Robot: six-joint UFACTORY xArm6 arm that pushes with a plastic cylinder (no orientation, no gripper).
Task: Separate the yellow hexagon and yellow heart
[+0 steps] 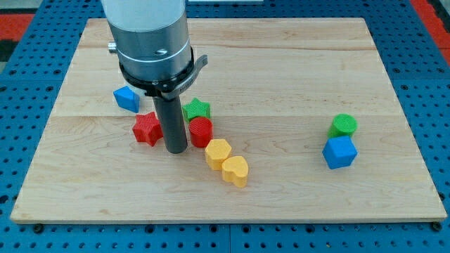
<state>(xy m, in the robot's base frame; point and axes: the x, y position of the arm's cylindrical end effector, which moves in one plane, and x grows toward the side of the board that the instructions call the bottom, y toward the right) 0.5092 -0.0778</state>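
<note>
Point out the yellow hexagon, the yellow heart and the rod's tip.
yellow hexagon [218,151], camera view, its top face.
yellow heart [235,169], camera view, its top face.
my tip [176,150], camera view, the rod's very end.

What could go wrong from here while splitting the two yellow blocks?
The yellow hexagon and yellow heart look to be touching, so a push on one may drag both along together. My tip sits tight between the red star and red cylinder, so moving toward the hexagon could shove the cylinder into it. The heart lies near the board's bottom edge.
</note>
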